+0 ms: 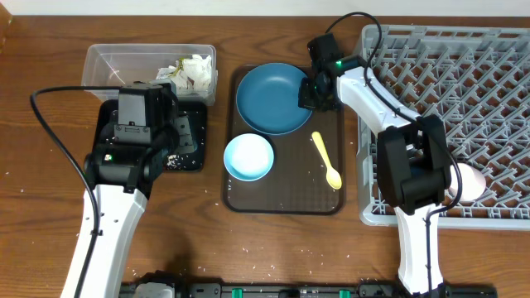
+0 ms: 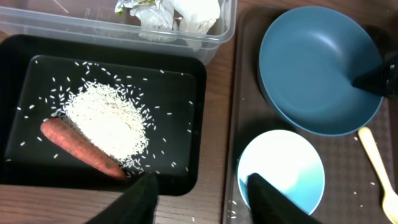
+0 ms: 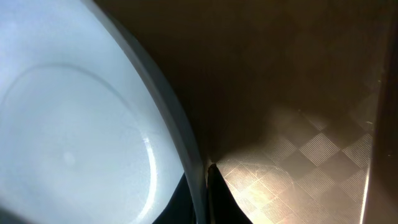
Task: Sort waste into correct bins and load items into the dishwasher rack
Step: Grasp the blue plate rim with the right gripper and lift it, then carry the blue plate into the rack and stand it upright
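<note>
**Right gripper.** The right gripper (image 3: 200, 183) is clamped on the rim of the dark blue plate (image 3: 74, 124). One finger stands inside the rim and one outside, and the rim runs up between them. Just past the outer finger lies the textured floor of the brown serving tray (image 3: 311, 162).

In the overhead view the grip is on the plate's right edge, the side facing the dishwasher rack (image 1: 464, 66). The plate rests at the far end of the serving tray. The yellow spoon (image 1: 326, 159) lies flat on the tray near the gripper, on the side toward the robot base and clear of the plate. Farther off, the light blue bowl (image 1: 248, 156) sits upright on the tray, just beside the plate's near edge.

**Left gripper.** The left gripper (image 2: 202, 182) is released, with its fingers (image 2: 142, 198) spread and nothing between them. It hovers over the near edge of the black tray (image 2: 25, 168).

- Nearest, just ahead of the left finger, the orange-brown food piece (image 2: 81, 149) lies in the tray.
- The food piece touches the pile of loose white rice (image 2: 106, 118) behind it. Stray grains are scattered across the tray floor.
- The bowl lies just beside the right finger.
- Beyond the black tray, the clear tub (image 2: 62, 25) holds the crumpled paper scraps (image 2: 180, 15).
</note>
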